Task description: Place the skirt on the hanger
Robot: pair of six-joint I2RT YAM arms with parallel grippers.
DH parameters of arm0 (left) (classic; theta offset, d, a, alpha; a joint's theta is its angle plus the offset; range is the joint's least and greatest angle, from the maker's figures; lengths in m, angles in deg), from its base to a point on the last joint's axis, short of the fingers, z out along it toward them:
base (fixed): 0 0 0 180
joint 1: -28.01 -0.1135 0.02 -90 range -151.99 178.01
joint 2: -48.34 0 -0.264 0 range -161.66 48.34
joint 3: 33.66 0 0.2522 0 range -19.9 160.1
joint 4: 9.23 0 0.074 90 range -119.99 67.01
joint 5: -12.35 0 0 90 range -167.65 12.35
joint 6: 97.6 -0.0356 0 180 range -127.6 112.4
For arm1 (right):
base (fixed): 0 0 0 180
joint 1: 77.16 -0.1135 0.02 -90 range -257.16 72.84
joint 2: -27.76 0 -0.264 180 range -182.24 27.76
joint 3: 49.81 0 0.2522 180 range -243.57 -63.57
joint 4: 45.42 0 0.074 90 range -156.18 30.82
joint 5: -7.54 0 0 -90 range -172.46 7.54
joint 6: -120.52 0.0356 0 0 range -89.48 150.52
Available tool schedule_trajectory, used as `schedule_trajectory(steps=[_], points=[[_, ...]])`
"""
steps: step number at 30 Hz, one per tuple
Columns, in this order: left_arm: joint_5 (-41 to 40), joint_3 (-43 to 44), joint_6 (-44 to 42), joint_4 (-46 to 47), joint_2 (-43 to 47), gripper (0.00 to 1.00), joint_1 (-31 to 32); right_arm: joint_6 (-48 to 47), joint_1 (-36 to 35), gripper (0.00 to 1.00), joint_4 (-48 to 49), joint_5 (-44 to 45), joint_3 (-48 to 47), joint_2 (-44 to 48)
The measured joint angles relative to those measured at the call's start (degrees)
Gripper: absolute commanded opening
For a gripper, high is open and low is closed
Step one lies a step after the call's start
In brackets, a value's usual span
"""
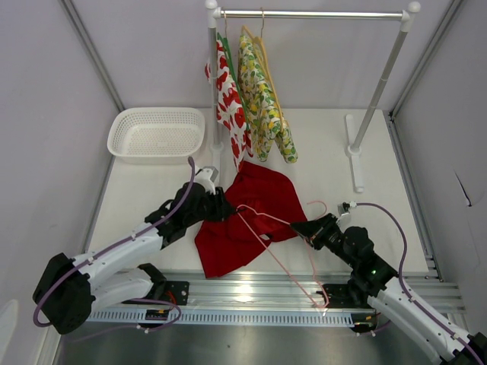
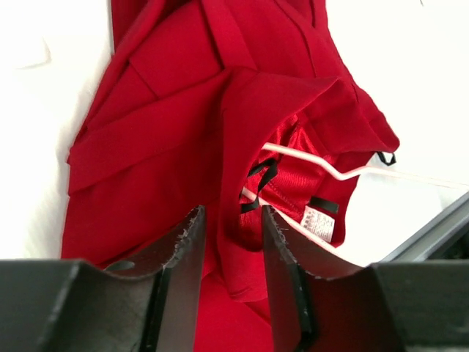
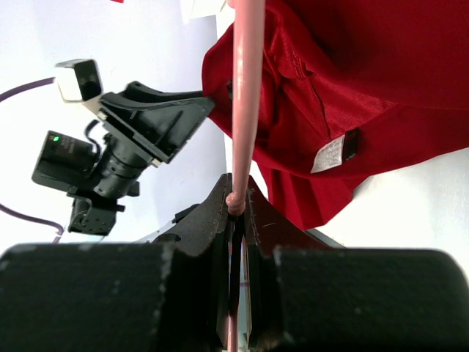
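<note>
Thin pink hanger (image 3: 245, 110) pokes partly into crumpled red skirt (image 1: 259, 198).

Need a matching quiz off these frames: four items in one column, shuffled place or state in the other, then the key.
Items:
1. left pincer
2. right pincer
3. skirt
4. basket

States:
A. shut on the hanger
B. at the far-left corner of the table
C. jaws apart, right at the red waistband
D. lying crumpled, hanger wire partly inside it

Pairs: 1-C, 2-A, 3-D, 4-B
</note>
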Motion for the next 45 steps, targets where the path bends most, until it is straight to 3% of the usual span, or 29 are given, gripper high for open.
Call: schedule_trajectory(steps=[6, 11, 21, 45], points=[[-3.2, 5.5, -5.7, -3.3, 0.3, 0.43, 2.6, 0.0, 0.0, 0.00, 0.1, 0.1, 0.0, -0.3], [-5.9, 9.4, -9.8, -5.3, -1.0, 0.36, 5.6, 0.0, 0.0, 0.00, 0.2, 0.2, 0.0, -0.6], [-11.8, 17.0, -18.5, -11.6, -11.6, 0.30, 14.4, 0.0, 0.0, 0.00, 0.2, 0.2, 0.0, -0.7], [-18.3, 22.4, -27.4, -19.3, -20.7, 0.33, 16.6, 0.0, 0.0, 0.00, 0.5, 0.1, 0.0, -0.7]])
